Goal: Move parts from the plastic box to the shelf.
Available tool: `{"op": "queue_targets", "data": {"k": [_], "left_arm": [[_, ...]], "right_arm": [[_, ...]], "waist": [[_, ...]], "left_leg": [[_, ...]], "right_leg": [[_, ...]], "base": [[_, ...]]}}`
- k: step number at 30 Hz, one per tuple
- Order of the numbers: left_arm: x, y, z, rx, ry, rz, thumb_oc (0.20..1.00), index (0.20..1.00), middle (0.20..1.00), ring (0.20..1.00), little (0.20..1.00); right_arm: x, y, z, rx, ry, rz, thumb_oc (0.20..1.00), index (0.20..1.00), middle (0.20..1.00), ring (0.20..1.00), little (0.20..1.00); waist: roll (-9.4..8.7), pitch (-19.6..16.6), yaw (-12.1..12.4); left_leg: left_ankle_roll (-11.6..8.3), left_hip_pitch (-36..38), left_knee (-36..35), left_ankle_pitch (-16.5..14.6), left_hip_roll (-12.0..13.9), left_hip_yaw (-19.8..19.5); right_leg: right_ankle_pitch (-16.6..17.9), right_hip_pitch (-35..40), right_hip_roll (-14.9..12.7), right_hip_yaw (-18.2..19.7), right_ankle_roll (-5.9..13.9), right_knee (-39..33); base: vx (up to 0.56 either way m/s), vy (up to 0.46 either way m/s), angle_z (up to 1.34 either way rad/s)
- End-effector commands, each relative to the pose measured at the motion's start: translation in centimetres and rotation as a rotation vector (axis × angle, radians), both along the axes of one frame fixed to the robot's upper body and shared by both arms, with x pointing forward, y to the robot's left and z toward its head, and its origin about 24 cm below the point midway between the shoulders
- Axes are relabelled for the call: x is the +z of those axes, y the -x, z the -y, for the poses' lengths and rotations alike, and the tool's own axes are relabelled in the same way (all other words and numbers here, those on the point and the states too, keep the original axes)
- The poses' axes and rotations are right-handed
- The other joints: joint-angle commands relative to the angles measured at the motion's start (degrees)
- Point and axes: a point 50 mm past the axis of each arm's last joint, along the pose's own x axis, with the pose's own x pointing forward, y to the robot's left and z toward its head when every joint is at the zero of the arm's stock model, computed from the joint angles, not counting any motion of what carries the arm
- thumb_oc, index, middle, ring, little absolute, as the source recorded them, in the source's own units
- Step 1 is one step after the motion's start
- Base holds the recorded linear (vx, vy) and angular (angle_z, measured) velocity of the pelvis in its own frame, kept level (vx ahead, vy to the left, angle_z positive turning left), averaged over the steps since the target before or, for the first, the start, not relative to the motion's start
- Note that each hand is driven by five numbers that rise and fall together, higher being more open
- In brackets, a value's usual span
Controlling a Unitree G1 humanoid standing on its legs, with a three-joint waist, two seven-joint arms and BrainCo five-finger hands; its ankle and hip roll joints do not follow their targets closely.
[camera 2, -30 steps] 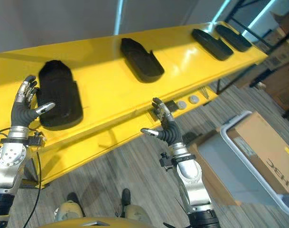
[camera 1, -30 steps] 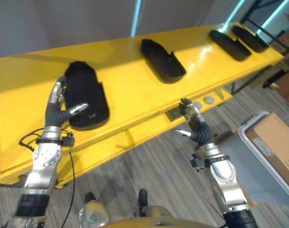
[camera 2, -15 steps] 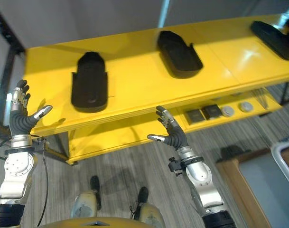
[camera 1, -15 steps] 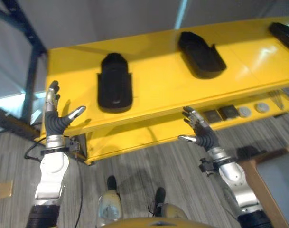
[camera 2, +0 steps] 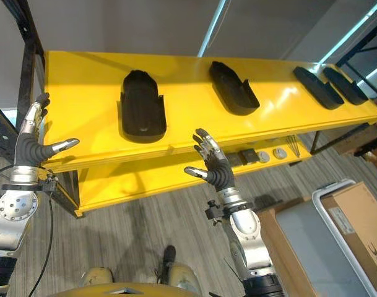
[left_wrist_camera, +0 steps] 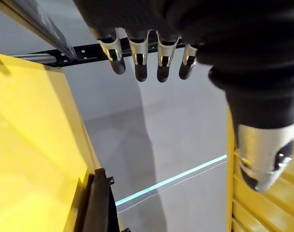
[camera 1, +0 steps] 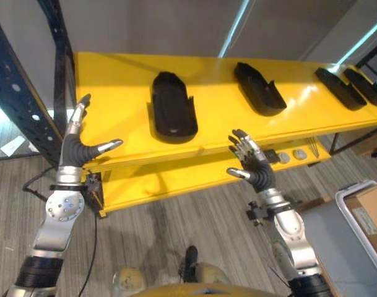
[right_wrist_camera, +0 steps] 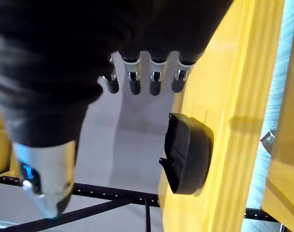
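shelf: you have the yellow shelf [camera 2: 83, 80] square in front of you, its top board carrying four black parts in a row.
nearest part: the black part [camera 1: 171, 112] by your left side lies flat on the board, touching neither hand. a second part [camera 2: 233, 88] sits to its right, and two more parts [camera 1: 352, 86] lie together at the far right end.
left hand: your left hand [camera 1: 80, 143] is released, fingers straight and spread, thumb out, raised at the shelf's left end beside the dark upright post [camera 1: 22, 86]. it holds nothing.
right hand: your right hand [camera 2: 210, 164] is released too, fingers fanned and empty, just in front of the shelf's front edge and below the second part.
what changed: a second ago your left hand was right at the nearest part, fingers along its side. now that hand is off it and out to the left, and the part is left alone on the board. the whole picture has also swung, so much of the shift is your head turning, not the parts sliding.
meaning: this placement looks finished to me, with both hands free.
plastic box: the grey plastic box [camera 2: 337, 213] stands on the floor at your lower right, well apart from both hands, a cardboard carton [camera 2: 361, 223] inside it.
next: i judge you should turn right toward the box for another part.
lower board: small round and square bits [camera 2: 262, 154] rest there under the top board.
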Motion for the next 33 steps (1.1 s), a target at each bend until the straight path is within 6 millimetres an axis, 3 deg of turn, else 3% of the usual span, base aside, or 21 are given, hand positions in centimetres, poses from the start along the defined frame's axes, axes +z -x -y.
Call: {"op": "queue_targets", "data": {"k": [1,4,6,11,12,13,14,17,25,33], "left_arm": [[3.0,0.2,0.3,-0.042,-0.041,0.142,1.000,1.000,1.000,1.000,1.000],[3.4,0.0,0.7,-0.071,-0.041,0.152,1.000,1.000,1.000,1.000,1.000],[3.3,0.0,0.9,-0.078,-0.030,0.146,1.000,1.000,1.000,1.000,1.000],[2.4,0.1,1.0,-0.102,0.010,0.103,1.000,1.000,1.000,1.000,1.000],[1.6,0.2,1.4,-0.132,0.042,0.068,1.000,1.000,1.000,1.000,1.000],[1.6,0.2,1.4,-0.132,0.042,0.068,1.000,1.000,1.000,1.000,1.000],[1.6,0.1,1.6,-0.145,0.050,0.065,1.000,1.000,1.000,1.000,1.000],[1.6,0.0,2.1,-0.184,0.056,0.066,1.000,1.000,1.000,1.000,1.000],[1.1,0.5,1.6,-0.173,0.056,0.045,1.000,1.000,1.000,1.000,1.000],[0.7,1.3,1.1,-0.154,0.068,0.037,1.000,1.000,1.000,1.000,1.000]], "right_arm": [[2.0,-0.3,1.3,-0.062,0.006,0.109,1.000,1.000,1.000,1.000,1.000],[1.9,-0.4,1.1,-0.053,-0.001,0.100,1.000,1.000,1.000,1.000,1.000],[1.5,-0.2,1.1,-0.042,0.000,0.084,1.000,1.000,1.000,1.000,1.000],[1.2,-0.2,0.6,0.002,0.009,0.062,1.000,1.000,1.000,1.000,1.000],[1.3,-0.5,-0.4,0.074,0.004,0.057,0.799,0.799,0.799,0.799,0.799],[1.3,-0.5,-0.4,0.075,0.004,0.057,0.464,0.464,0.464,0.464,0.464],[1.4,-0.6,-0.7,0.102,0.002,0.060,0.200,0.200,0.200,0.200,0.200],[2.7,-0.6,-2.0,0.220,-0.016,0.109,0.200,0.200,0.200,0.200,0.200],[4.1,0.0,-3.2,0.341,0.000,0.170,0.200,0.200,0.200,0.200,0.200],[3.0,-0.2,-4.6,0.429,-0.075,0.098,0.200,0.200,0.200,0.200,0.200]], "waist": [[3.26,2.1,2.0],[2.56,1.3,3.1],[1.37,-0.4,3.5],[1.33,-1.7,3.6],[1.39,-1.8,4.3],[1.42,-1.8,4.3],[1.61,-1.7,4.4],[2.18,-1.8,4.7],[3.00,-2.0,4.8],[3.20,-1.7,5.9]], "left_leg": [[-0.71,10.0,-18.5,0.8,0.4,-1.3],[0.51,7.1,-18.1,1.9,-0.9,-3.0],[0.27,6.8,-18.7,2.4,-1.4,-2.4],[-0.30,6.5,-18.4,2.5,-0.6,-1.1],[-0.67,6.7,-18.3,2.7,-0.5,-0.7],[-0.68,6.7,-18.3,2.7,-0.5,-0.7],[-0.81,6.9,-18.6,3.0,-0.4,-0.8],[-1.27,7.4,-19.5,3.7,-0.1,-1.2],[-1.50,8.8,-20.6,4.4,0.2,-1.4],[-1.51,9.1,-20.8,4.5,0.6,-2.0]], "right_leg": [[-13.3,-1.3,3.4,0.6,9.35,2.8],[-14.5,3.2,0.4,1.6,9.35,3.7],[-14.6,5.1,0.4,1.4,9.35,0.2],[-15.0,5.3,2.3,2.2,9.35,-1.8],[-16.0,6.1,2.7,1.9,9.35,-2.7],[-16.0,6.1,2.7,1.9,9.35,-2.8],[-16.8,6.3,2.8,1.7,9.35,-2.9],[-18.0,6.9,2.8,0.4,9.35,-2.7],[-18.7,7.5,2.5,-1.3,9.23,-1.5],[-19.1,7.7,2.5,-1.9,9.19,-0.9]], "base": [[-0.17,0.072,0.18],[-0.17,0.023,0.16],[-0.03,-0.044,0.40],[-0.01,-0.048,-0.01],[-0.02,-0.046,-0.02],[-0.03,-0.050,-0.08],[-0.02,-0.015,-0.12],[-0.01,-0.018,0.06],[0.01,-0.002,0.12],[0.01,-0.006,0.07]]}}
